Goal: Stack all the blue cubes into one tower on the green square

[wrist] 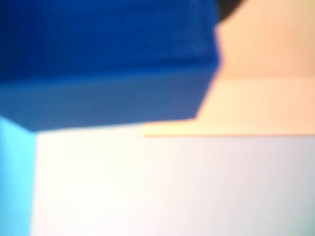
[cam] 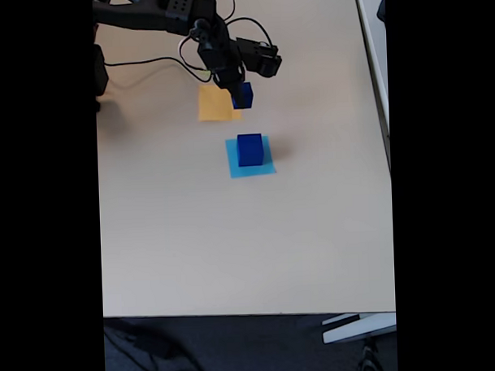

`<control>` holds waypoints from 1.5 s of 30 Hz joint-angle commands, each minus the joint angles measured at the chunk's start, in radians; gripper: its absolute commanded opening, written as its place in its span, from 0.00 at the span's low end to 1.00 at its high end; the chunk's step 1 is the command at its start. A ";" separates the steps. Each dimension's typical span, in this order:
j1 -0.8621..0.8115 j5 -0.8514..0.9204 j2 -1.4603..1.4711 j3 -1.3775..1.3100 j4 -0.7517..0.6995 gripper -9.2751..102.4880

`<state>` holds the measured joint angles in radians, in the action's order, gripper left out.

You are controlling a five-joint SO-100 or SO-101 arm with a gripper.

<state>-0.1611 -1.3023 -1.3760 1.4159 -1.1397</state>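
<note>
Blue cubes: we count two in the fixed view. One blue cube [cam: 242, 94] hangs clamped between the jaws of the gripper [cam: 237, 86], above the edge of the single orange square [cam: 212, 104]; the other cube [cam: 249, 150] sits on the one light blue square [cam: 235, 168], on the table [cam: 233, 243]

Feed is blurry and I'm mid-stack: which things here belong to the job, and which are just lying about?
Job:
- small dark blue cube in the black two-finger gripper
- larger dark blue cube on the light blue paper square

Lying about:
- flat orange paper square
- light blue paper square
- black cables
</note>
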 commanded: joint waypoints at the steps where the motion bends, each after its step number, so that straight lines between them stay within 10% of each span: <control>1: 0.048 -0.083 -0.100 0.052 0.012 0.18; 45: 0.118 -0.212 -0.198 0.492 0.353 0.18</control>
<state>-0.0522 -1.5048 -1.5033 1.9037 -0.8130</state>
